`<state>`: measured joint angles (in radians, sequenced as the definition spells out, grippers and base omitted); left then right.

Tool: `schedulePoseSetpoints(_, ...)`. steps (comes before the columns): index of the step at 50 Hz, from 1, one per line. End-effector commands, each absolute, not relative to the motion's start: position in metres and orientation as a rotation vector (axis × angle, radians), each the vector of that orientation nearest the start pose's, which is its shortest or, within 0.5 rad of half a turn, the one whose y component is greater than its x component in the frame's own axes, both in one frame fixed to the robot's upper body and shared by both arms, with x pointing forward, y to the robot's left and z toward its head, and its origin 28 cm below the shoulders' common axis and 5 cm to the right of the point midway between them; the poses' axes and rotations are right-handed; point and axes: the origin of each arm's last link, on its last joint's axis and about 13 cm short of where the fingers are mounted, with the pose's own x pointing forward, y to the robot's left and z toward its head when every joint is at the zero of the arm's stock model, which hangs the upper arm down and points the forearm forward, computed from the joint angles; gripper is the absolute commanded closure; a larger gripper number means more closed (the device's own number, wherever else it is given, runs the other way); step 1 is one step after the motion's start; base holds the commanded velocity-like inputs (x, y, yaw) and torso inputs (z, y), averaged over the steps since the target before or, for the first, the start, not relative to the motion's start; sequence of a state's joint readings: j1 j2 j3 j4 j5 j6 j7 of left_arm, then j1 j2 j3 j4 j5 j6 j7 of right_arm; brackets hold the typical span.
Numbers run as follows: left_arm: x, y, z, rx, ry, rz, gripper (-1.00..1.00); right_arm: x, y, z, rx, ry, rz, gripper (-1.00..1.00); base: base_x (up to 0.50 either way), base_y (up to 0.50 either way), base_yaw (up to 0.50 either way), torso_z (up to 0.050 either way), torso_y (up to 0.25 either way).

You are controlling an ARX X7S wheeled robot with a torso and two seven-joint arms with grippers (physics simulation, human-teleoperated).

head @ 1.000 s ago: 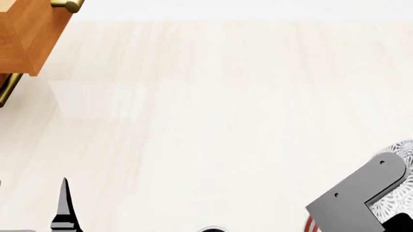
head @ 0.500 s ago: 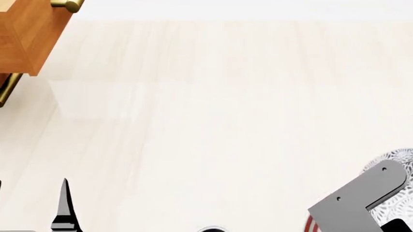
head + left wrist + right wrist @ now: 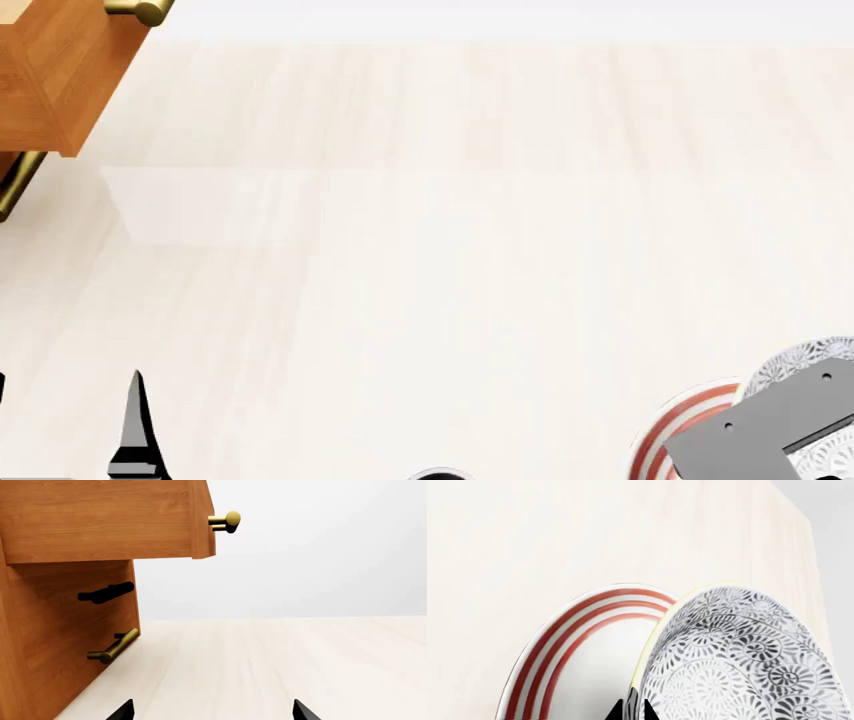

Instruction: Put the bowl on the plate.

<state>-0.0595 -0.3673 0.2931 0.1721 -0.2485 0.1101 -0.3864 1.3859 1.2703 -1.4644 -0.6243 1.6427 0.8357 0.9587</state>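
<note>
The bowl [image 3: 740, 660], white with a dense grey floral pattern, hangs tilted with its rim pinched between the fingers of my right gripper [image 3: 632, 711], which is shut on it. Right beside and under it lies the plate [image 3: 594, 645], white with red rings; I cannot tell whether they touch. In the head view the bowl [image 3: 801, 362] and the plate [image 3: 681, 430] show at the lower right, partly behind the right arm's grey bracket [image 3: 767, 435]. My left gripper [image 3: 212, 711] is open over bare table, holding nothing.
A wooden cabinet [image 3: 54, 70] stands at the far left, with a brass knob [image 3: 227, 521] on its pulled-out drawer and a brass bar handle [image 3: 113, 647] lower down. The pale wooden table [image 3: 441, 250] stretches between the arms.
The right arm has carried the bowl down and nearer, lower in the head view. More of the plate's red-ringed rim now shows beside it. The left arm has stayed put.
</note>
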Motion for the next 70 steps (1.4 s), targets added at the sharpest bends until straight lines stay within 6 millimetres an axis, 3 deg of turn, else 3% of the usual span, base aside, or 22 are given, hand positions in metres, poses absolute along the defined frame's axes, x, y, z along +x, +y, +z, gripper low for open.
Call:
schedulePoseSetpoints(1,0.218,0.224,0.06,0.035,-0.251,0.05,-1.0,0.18,-0.184,0.192,-0.594,0.6,0.03,1.0,0.0,0.0,0.0,0.0,0.0)
schedulePoseSetpoints(10,0.218,0.224,0.061,0.035,-0.25,0.049,-1.0,0.188,-0.185,0.182,-0.567,0.597,0.047,1.0,0.0,0.0,0.0,0.0,0.001)
schedulePoseSetpoints(70,0.217,0.224,0.062,0.034,-0.256,0.047,-1.0,0.188,-0.188,0.161,-0.475,0.61,0.058,1.0,0.0,0.0,0.0,0.0,0.0)
